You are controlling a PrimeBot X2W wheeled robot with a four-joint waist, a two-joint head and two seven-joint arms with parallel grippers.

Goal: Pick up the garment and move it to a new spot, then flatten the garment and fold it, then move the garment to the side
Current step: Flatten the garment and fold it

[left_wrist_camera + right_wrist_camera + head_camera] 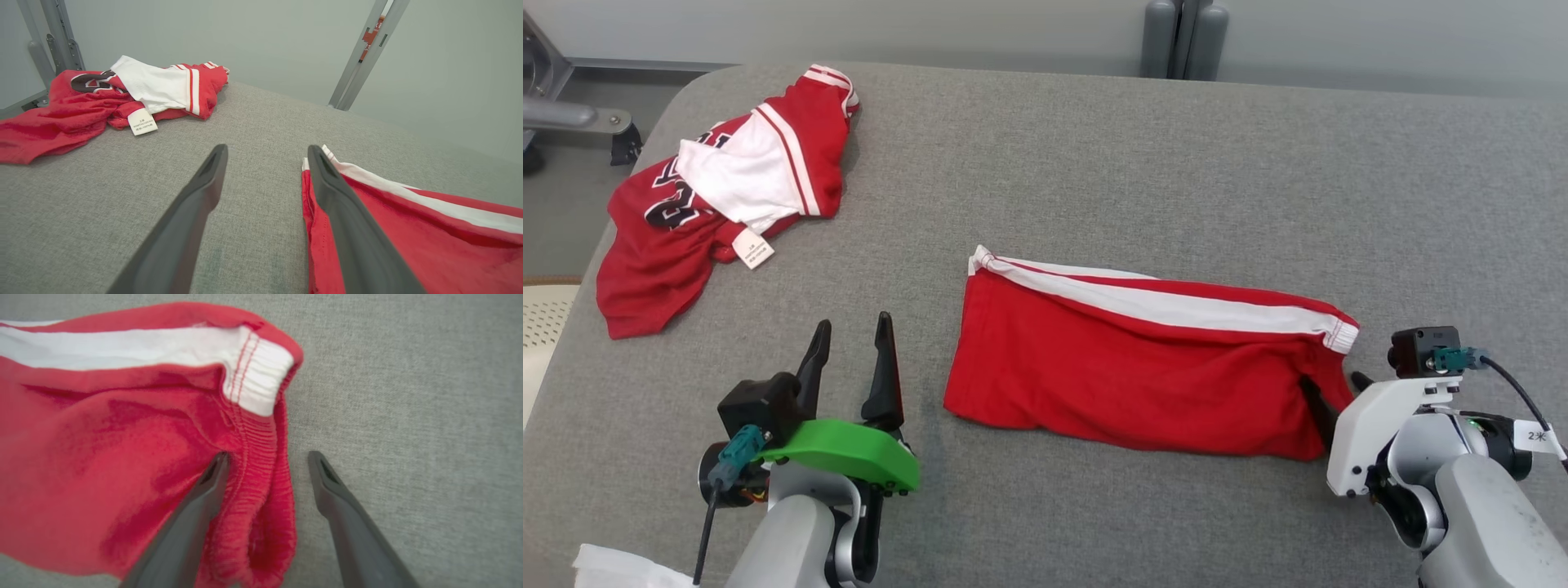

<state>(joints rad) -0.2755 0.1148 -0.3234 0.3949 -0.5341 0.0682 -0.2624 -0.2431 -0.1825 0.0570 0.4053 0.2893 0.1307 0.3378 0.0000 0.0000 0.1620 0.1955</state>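
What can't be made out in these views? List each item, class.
Head view: number on the jersey, partly covered by its own white fold.
Head view: care label print, too small.
Right wrist view: shorts, cut off by the left edge.
Head view: white object, cut off by the bottom edge.

crumpled red jersey (662, 253) is bunched up on the grey table's (1135, 155) far left corner, with its white tag (752, 247) flopped onto the table. grey posts (1184, 37) stand behind the table's far edge.

Head: high, forward-down over grey fabric-covered bench (1094, 163). Left wrist: low, skimming along left gripper (267, 149). Right wrist: close, steep-down past right gripper (268, 454). Shared: red white-striped shorts (1127, 367) between them.
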